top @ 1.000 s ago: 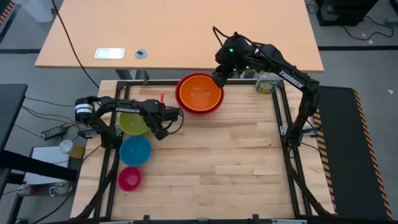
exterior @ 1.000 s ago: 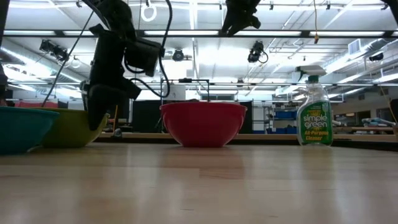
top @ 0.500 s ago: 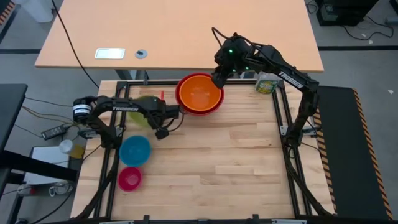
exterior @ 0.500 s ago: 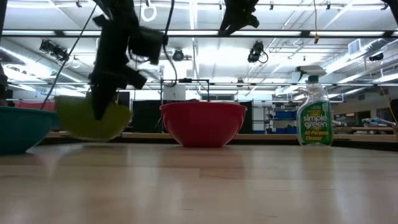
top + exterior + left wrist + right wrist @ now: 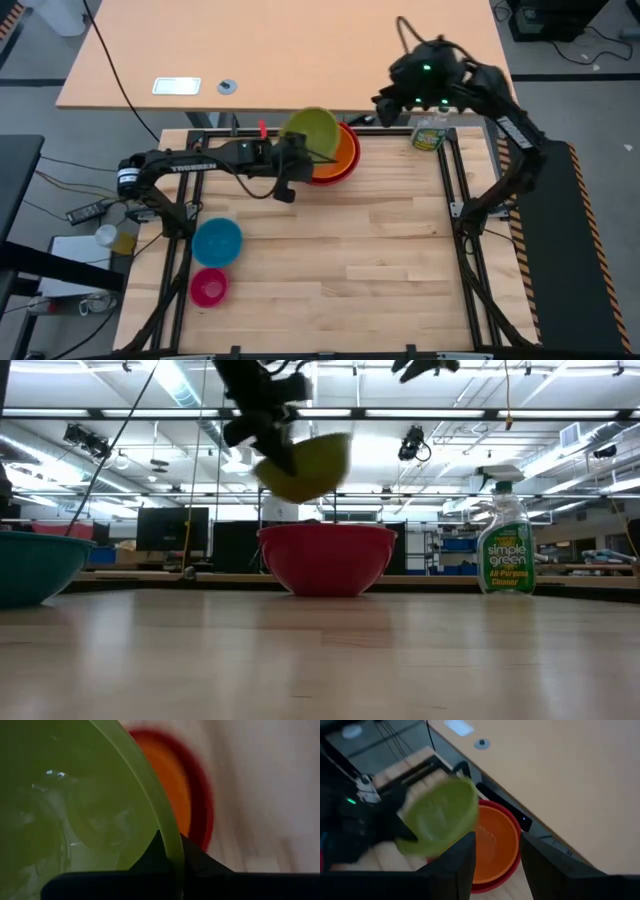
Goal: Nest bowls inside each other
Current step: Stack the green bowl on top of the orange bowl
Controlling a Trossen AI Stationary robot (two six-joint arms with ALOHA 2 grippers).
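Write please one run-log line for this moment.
left gripper: shut on yellow-green bowl, above orange bowl in red bowl | right gripper: open, raised beside

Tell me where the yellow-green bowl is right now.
The yellow-green bowl hangs in the air, gripped at its rim by the left gripper, above the left edge of the orange bowl nested in the red bowl.
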